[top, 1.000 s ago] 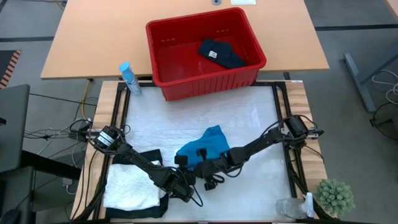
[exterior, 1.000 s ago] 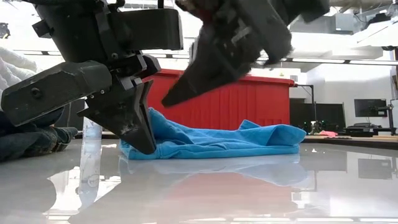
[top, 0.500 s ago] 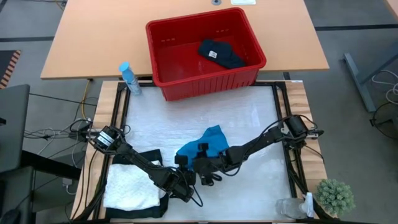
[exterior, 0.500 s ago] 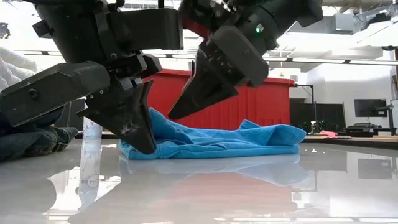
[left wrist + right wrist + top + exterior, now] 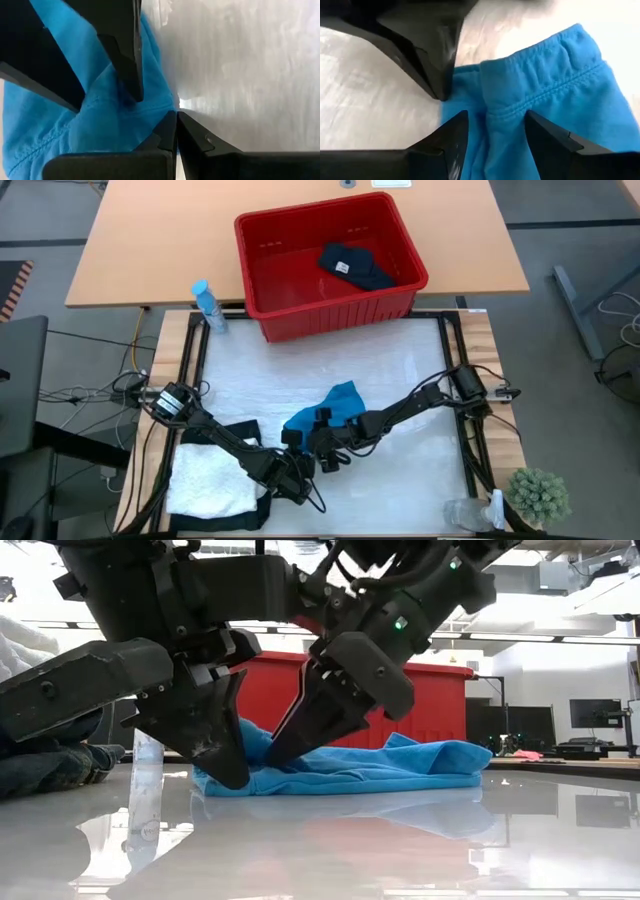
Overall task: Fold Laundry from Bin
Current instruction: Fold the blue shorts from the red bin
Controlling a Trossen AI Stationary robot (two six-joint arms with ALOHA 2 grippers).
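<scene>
While the small blue cloth [image 5: 335,412] lies on the tabletop [image 5: 400,370] near the red bin [image 5: 330,270], the right gripper [image 5: 492,132] has its jaws spread apart over the cloth's edge. The left gripper [image 5: 176,131] has its jaws squeezed together beside that edge.

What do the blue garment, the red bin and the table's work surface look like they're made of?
Blue garment: soft knit cloth, probably fleece or jersey, matte, with a stitched seam and limp folds. Red bin: rigid moulded plastic with a slight sheen, smooth walls and a formed rim. Table surface: a glossy, pale, hard sheet that mirrors the cloth and bin; exact material unclear.
</scene>
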